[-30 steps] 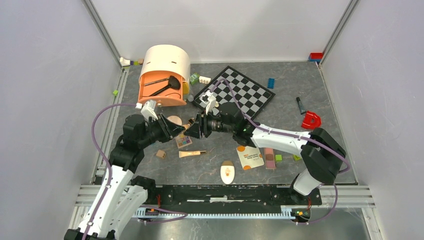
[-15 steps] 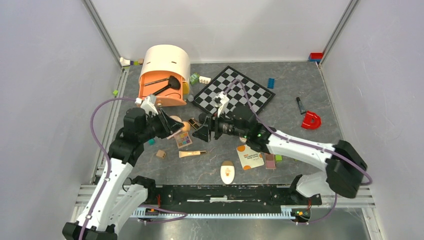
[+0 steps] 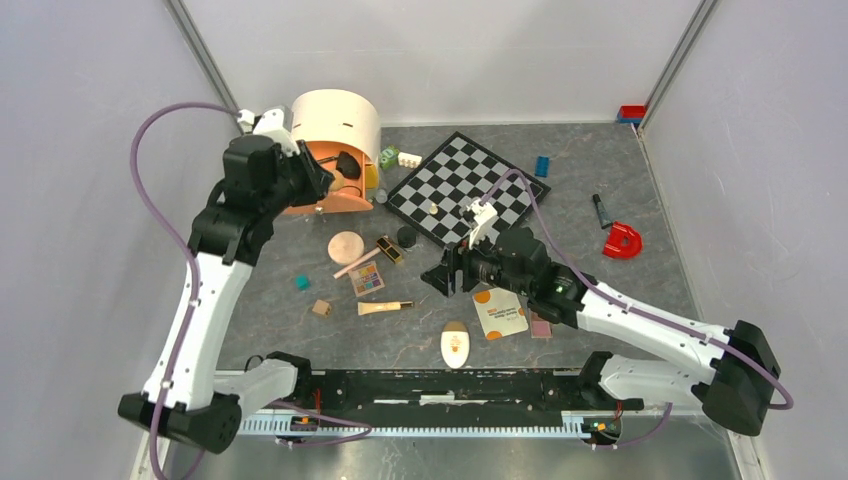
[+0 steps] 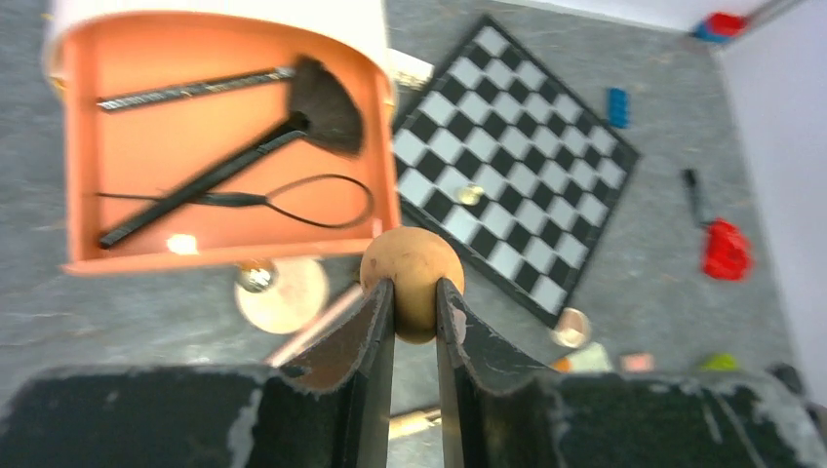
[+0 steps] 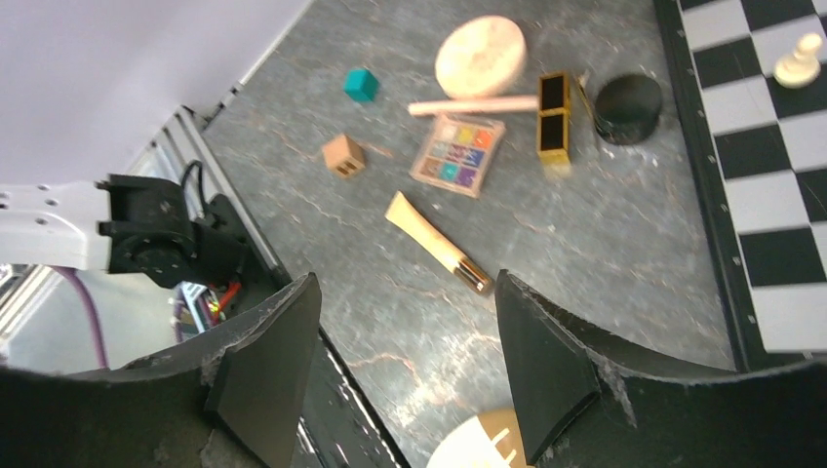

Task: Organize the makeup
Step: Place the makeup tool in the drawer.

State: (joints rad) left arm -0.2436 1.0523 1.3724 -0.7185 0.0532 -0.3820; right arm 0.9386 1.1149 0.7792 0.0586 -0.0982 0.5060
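My left gripper is shut on a tan round sponge, held up in front of the orange case. The case stands with its drawer open and a fan brush inside. In the top view this gripper is at the case's mouth. My right gripper hangs open and empty above the table. On the table lie the peach compact, eyeshadow palette, beige tube, cream oval, white-orange sachet and blush palette.
The chessboard lies at the back centre with a pawn on it. A black jar and gold case sit by its corner. A teal cube, tan cube, red piece and blue brick are scattered about.
The two grippers were tip to tip over the table. The right one has opened and drawn back toward the near right. The left has swung up and back to the case with the sponge.
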